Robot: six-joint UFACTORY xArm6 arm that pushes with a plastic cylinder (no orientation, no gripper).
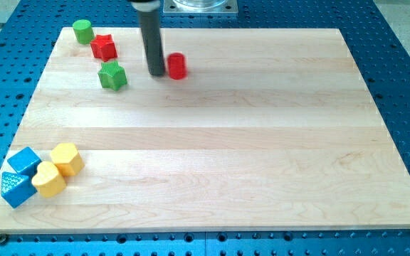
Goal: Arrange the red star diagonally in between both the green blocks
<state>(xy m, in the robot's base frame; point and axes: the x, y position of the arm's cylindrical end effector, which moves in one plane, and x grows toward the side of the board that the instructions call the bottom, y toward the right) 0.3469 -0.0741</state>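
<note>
Pincer absent: rod's tip (156, 74), holding nothing, just left of red cylinder (176, 65). Red star (104, 47) lies diagonally between green cylinder (83, 30) and green star (112, 75), at table (226, 163) top left.

- The desk (212, 163) carries two groups of blocks.
- Top left: the green cylinder (83, 30) lies farthest up, the red star (104, 48) just beside it to the lower right, and the green star (112, 75) below that.
- My tip (156, 73) stands right of the green star, touching the red cylinder (176, 65) on its left.
- Bottom left: the blue cube (25, 161), blue triangular block (16, 188), yellow heart (48, 178) and yellow hexagonal block (67, 158) huddle together.
</note>
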